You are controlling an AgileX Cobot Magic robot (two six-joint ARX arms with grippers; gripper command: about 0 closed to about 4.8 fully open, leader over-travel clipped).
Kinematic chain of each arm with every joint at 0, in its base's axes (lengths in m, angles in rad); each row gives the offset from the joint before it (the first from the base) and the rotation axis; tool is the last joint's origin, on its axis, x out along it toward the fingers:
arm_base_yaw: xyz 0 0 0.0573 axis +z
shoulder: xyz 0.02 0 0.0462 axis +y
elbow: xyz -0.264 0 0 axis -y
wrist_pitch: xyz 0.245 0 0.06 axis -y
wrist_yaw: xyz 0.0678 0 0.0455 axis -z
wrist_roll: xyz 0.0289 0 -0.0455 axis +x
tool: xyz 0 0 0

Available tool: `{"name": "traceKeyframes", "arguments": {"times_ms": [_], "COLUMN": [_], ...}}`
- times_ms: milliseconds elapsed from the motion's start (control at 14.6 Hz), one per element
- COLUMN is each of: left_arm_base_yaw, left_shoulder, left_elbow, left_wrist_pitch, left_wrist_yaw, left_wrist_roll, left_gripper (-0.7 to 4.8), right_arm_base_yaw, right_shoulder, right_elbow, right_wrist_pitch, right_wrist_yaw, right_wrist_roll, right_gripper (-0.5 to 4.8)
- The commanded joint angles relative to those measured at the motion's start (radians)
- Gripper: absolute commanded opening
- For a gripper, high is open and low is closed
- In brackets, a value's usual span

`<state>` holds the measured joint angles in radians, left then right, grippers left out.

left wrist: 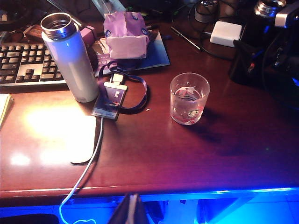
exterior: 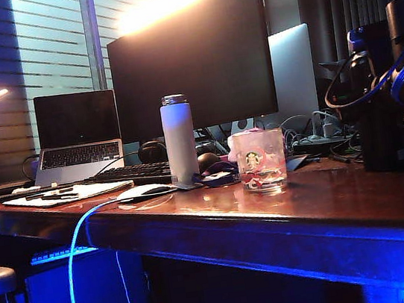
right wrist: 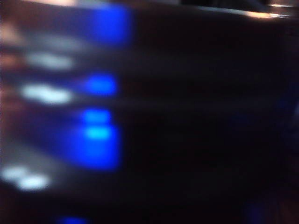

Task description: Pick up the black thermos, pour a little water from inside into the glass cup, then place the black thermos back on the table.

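Observation:
The black thermos (exterior: pixel 380 134) stands upright on the table (exterior: pixel 329 201) at the far right. Its silvery rim (left wrist: pixel 268 7) and dark body (left wrist: pixel 244 63) show in the left wrist view. My right gripper (exterior: pixel 402 78) hangs close against the thermos among dark arm parts and blue cables. The right wrist view is only a dark blur, so its fingers are hidden and no grip shows. The glass cup (exterior: pixel 260 160) (left wrist: pixel 189 99), with its green logo, stands left of the thermos. My left gripper (left wrist: pixel 132 210) is shut and empty, over the table's front edge.
A white bottle (exterior: pixel 179 139) (left wrist: pixel 71 58) with a metal rim stands left of the cup. Near it lie a white mouse (left wrist: pixel 77 140) with its cable, a lanyard badge (left wrist: pixel 112 98), a keyboard (left wrist: pixel 23 65) and a purple box (left wrist: pixel 125 36). A monitor (exterior: pixel 188 55) and a laptop (exterior: pixel 79 131) stand behind.

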<state>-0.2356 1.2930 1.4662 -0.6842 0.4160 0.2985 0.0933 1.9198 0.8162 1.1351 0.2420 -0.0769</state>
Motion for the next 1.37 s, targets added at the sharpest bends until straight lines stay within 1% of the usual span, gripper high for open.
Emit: {"name": "traceKeyframes", "arguments": {"times_ms": [69, 274, 343, 754, 959, 1096, 1233, 1302, 1370], "left_arm_base_yaw": [0.001, 0.001, 0.001, 0.001, 0.001, 0.001, 0.001, 0.001, 0.001], "left_shoulder": [-0.003, -0.003, -0.003, -0.003, -0.003, -0.003, -0.003, -0.003, -0.003], "left_elbow": [0.001, 0.001, 0.001, 0.001, 0.001, 0.001, 0.001, 0.001, 0.001], "left_wrist_pitch": [0.012, 0.012, 0.013, 0.012, 0.013, 0.011, 0.012, 0.013, 0.013], "left_wrist_yaw": [0.004, 0.004, 0.004, 0.004, 0.004, 0.005, 0.004, 0.007, 0.007], "left_wrist_roll": [0.001, 0.001, 0.001, 0.001, 0.001, 0.001, 0.001, 0.001, 0.001], "left_gripper": [-0.02, -0.02, -0.02, -0.02, -0.02, -0.02, -0.02, -0.02, -0.02], "right_arm_base_yaw": [0.0, 0.0, 0.0, 0.002, 0.016, 0.054, 0.093, 0.113, 0.129], "right_shoulder": [-0.003, -0.003, -0.003, -0.03, -0.122, -0.175, -0.179, -0.179, -0.179], "right_elbow": [0.003, 0.003, 0.003, 0.002, 0.003, 0.005, 0.021, 0.042, 0.082], "right_wrist_pitch": [0.012, 0.009, 0.003, -0.028, -0.139, -0.151, -0.17, -0.206, -0.283], "right_wrist_yaw": [0.006, 0.007, 0.006, 0.006, 0.002, 0.003, -0.002, -0.001, 0.001], "right_wrist_roll": [-0.003, -0.005, -0.005, -0.006, -0.008, -0.069, -0.135, -0.139, -0.154], "right_gripper": [3.96, 0.91, 0.04, 0.0, 0.0, 0.0, 0.0, 0.0, 0.0]}}
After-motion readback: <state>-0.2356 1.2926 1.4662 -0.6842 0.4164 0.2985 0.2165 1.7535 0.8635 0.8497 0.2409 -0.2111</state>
